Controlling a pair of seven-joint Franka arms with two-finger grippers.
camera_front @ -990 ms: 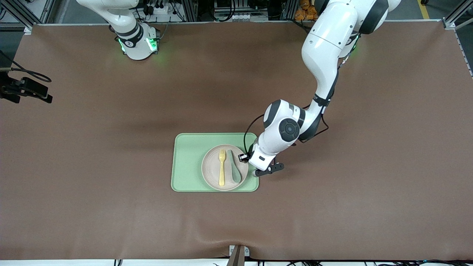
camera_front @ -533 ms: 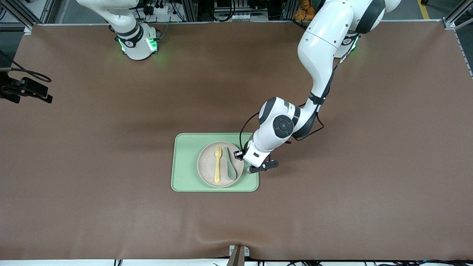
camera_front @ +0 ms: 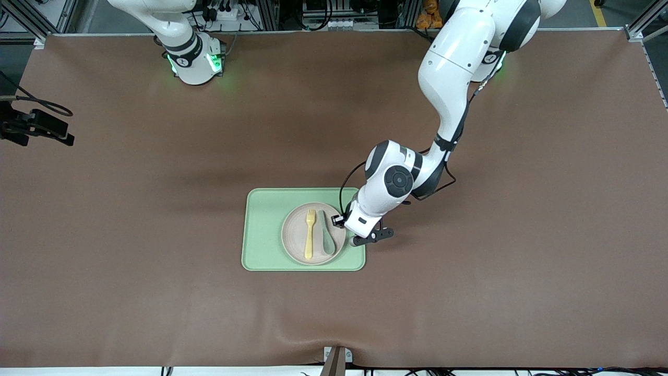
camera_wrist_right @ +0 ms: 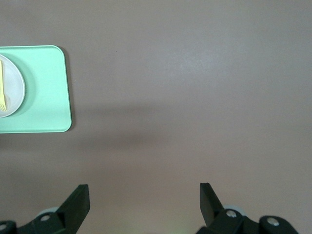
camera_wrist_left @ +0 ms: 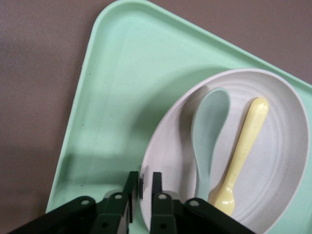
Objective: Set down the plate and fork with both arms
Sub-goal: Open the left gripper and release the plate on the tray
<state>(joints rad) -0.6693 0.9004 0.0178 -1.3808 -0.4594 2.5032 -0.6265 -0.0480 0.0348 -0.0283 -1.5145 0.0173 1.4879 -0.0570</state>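
The pale plate (camera_front: 297,235) lies on the green tray (camera_front: 263,230), toward the left arm's end of it. The yellow fork (camera_front: 309,235) rests in the plate beside a grey-green spoon (camera_front: 327,237). My left gripper (camera_front: 348,240) is low at the plate's edge nearest the left arm's end. In the left wrist view its fingers (camera_wrist_left: 142,183) straddle the plate rim (camera_wrist_left: 148,161), parted a little, with a thin dark gap at one finger. The fork (camera_wrist_left: 243,146) and spoon (camera_wrist_left: 207,131) show there too. My right gripper (camera_wrist_right: 145,192) stands open over bare table, holding nothing.
The tray (camera_wrist_right: 48,97) shows off to one side in the right wrist view, well away from the right gripper. My black right gripper hangs high above the table's edge at the right arm's end. A brown mat covers the table.
The left arm carried the plate a short way toward the right arm's end of the tray. Its fingers have since parted slightly at the rim. The right arm has not moved.
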